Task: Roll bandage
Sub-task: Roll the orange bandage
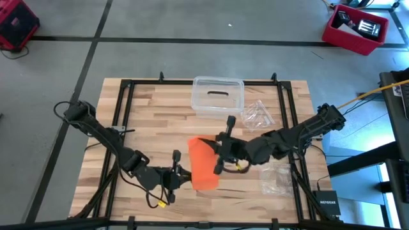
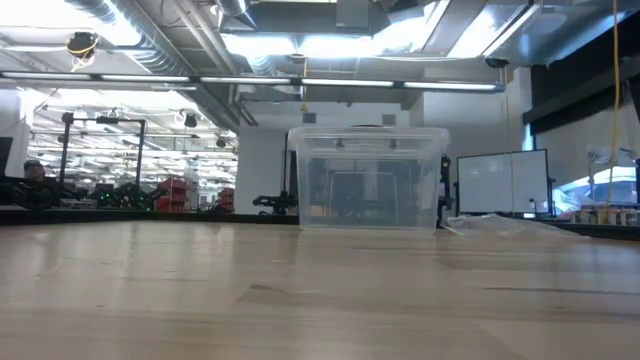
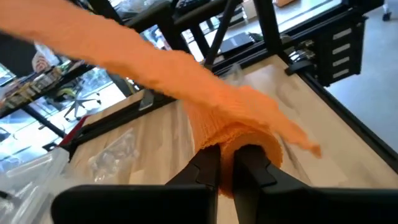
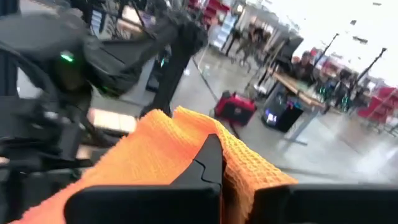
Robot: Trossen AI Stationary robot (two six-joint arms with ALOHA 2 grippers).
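Nearest the front edge of the wooden desk [image 1: 147, 121], found the left gripper [image 1: 182, 176] high over the boards, its two fingers [image 3: 208, 168] pressed together on the near end of one bandage [image 1: 203, 165], the orange fabric pinched between them. Counted a single bandage only: a broad orange band held up off the desk between the two arms, stretched from the left gripper toward the right gripper [image 1: 220, 155]. At the band's farther end, saw the right gripper clamped on the cloth, one finger [image 4: 208, 163] lying over folded orange fabric, the fold pinched tight. Two arms in all, one from each side of the desk, meeting at the middle.

Beyond, counted two crinkled clear plastic bags: one [image 1: 276, 179] near the right front corner, one [image 1: 257, 115] farther back. Farthest, one clear plastic box [image 1: 217, 96] at the back edge, just beside the farther bag.
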